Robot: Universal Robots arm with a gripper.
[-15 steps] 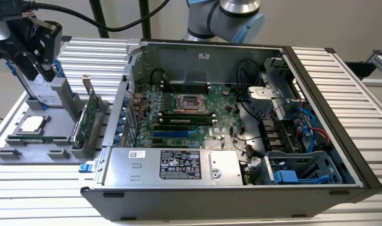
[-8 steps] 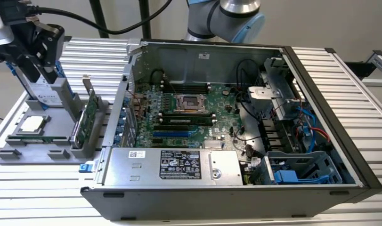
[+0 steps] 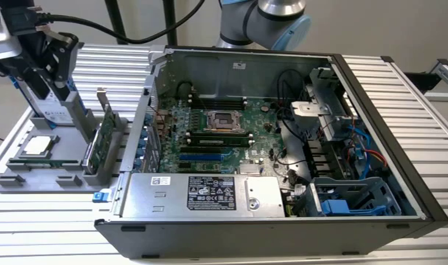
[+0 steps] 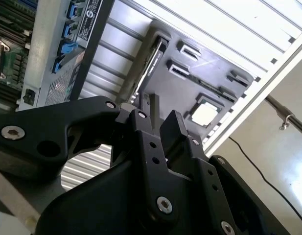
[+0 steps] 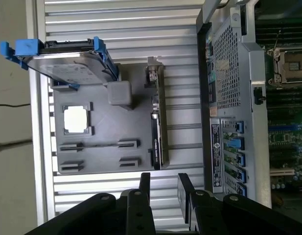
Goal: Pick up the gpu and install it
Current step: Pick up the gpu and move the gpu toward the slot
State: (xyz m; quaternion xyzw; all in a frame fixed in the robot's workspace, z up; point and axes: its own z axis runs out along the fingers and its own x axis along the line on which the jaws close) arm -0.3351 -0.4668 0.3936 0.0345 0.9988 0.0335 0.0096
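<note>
gpu (image 5: 157,137) upright in tray (image 5: 106,161): edge-on first wrist view, green face exterior view; end effector (image 5: 164,188) apart.

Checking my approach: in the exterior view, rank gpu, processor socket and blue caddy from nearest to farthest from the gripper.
From the gripper, at the exterior view's left:
1. gpu, upright in the tray, just outside the case.
2. socket, middle of the case.
3. blue caddy, in the case's corner at the exterior view's right.
</note>
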